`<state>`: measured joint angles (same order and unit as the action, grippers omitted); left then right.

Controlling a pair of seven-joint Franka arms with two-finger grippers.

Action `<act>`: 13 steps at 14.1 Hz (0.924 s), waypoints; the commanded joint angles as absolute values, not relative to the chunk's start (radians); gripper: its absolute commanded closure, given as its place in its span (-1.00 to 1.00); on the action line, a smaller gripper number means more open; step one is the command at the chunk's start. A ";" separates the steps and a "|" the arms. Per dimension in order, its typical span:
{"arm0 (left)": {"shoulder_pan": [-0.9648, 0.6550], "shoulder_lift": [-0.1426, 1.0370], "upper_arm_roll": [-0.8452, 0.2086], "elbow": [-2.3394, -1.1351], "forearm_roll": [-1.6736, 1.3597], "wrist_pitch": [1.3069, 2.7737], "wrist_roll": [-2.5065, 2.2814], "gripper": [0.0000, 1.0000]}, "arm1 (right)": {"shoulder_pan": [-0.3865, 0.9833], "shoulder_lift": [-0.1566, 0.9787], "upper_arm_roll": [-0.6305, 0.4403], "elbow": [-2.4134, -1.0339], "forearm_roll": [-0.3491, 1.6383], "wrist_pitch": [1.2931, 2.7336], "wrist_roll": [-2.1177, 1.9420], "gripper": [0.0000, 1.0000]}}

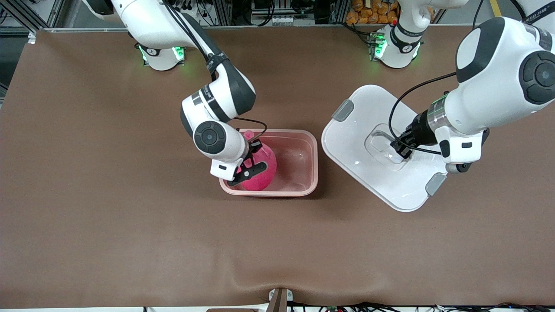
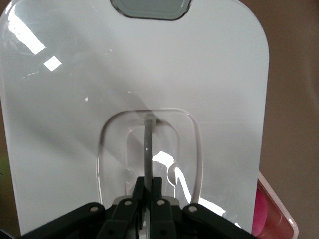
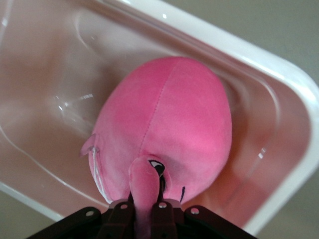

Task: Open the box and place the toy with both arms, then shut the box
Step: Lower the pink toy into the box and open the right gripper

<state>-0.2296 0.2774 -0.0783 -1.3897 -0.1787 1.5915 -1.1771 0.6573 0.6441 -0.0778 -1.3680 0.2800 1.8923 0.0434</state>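
The pink translucent box stands open mid-table, without its lid. Inside it, at the right arm's end, sits the hot-pink plush toy. My right gripper reaches into the box and is shut on one stubby limb of the toy. The white lid is held up in the air beside the box, toward the left arm's end. My left gripper is down in the lid's recess, shut on the thin upright handle.
Grey clips sit at two edges of the lid. The brown table mat stretches wide around both things. The arm bases with green lights stand along the table's edge farthest from the front camera.
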 commanded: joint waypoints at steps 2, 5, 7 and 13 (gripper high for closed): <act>-0.219 0.238 -0.083 -1.391 -0.198 1.526 -1.157 1.00 | 0.727 0.699 -0.083 -1.339 0.287 2.023 0.063 0.69; -0.218 0.235 -0.078 -1.391 -0.196 1.523 -1.140 1.00 | 0.759 0.724 -0.083 -1.339 0.288 2.126 0.061 0.64; -0.204 0.232 -0.077 -1.390 -0.195 1.517 -1.135 1.00 | 0.776 0.739 -0.081 -1.339 0.288 2.175 0.060 0.64; -0.166 0.241 -0.077 -1.391 -0.193 1.537 -1.137 1.00 | 0.815 0.781 -0.081 -1.347 0.284 2.315 0.040 0.35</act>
<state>-0.1862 0.2522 -0.0740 -1.3902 -0.1787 1.5373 -1.1574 0.8057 0.7470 -0.0740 -1.3673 0.2831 2.2970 0.0503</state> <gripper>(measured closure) 0.930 0.749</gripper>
